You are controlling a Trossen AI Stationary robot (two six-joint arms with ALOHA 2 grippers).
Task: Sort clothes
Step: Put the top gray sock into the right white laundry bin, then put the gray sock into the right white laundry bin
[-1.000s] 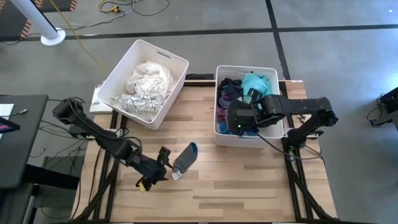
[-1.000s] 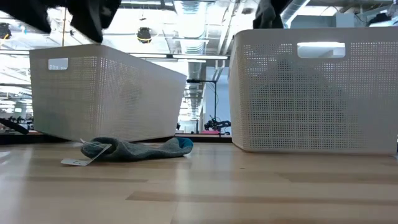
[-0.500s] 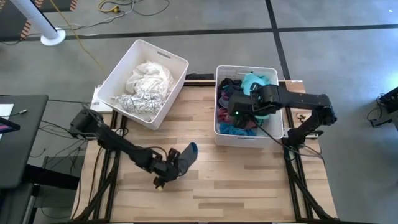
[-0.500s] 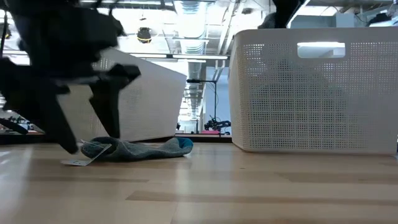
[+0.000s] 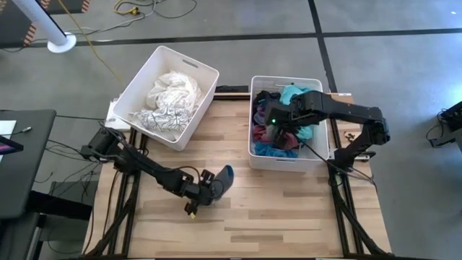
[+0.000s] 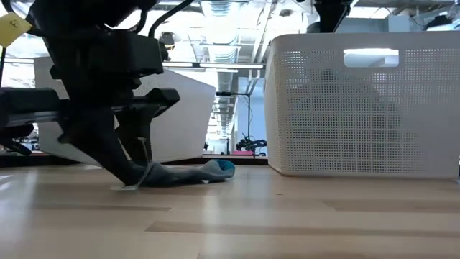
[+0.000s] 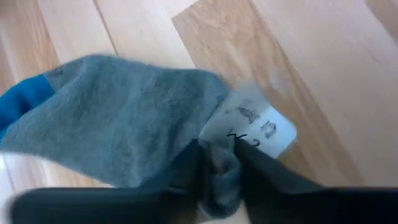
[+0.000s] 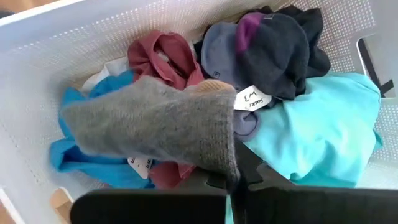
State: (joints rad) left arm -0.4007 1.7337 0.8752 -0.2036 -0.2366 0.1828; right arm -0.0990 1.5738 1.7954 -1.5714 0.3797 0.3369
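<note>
A grey sock with a blue toe (image 5: 223,175) lies on the wooden table in front of the bins; it also shows in the low view (image 6: 188,173) and the left wrist view (image 7: 118,118). My left gripper (image 5: 205,194) is down at its near end, shut on it. My right gripper (image 5: 276,124) is over the right white bin (image 5: 287,163), shut on a grey sock (image 8: 149,124) above the coloured clothes (image 8: 311,130). The left white bin (image 5: 206,74) holds white and patterned clothes (image 5: 172,97). My left gripper pinches the sock's open end (image 7: 219,176) between its two fingers, right by the white paper tag (image 7: 255,127). The fingers slant down from the table's left side. The fabric is bunched between them, and the rest of the sock lies on the table. My right gripper pinches one end of the grey sock (image 8: 225,163) between its two fingers. The sock reaches out from the fingers over the clothes in the bin. Whether its far end rests on them cannot be told.
The left bin is turned askew, part of it off the table's far left corner. The right bin (image 6: 359,108) stands at the far right. Bare wood lies in front of both bins and to the right of the sock.
My left gripper has gone down and toward the table's right edge onto the sock's tag end and taken hold of it; that end is bunched up and the sock has slid a little to the right. My right gripper has gone toward the far edge over the right bin.
</note>
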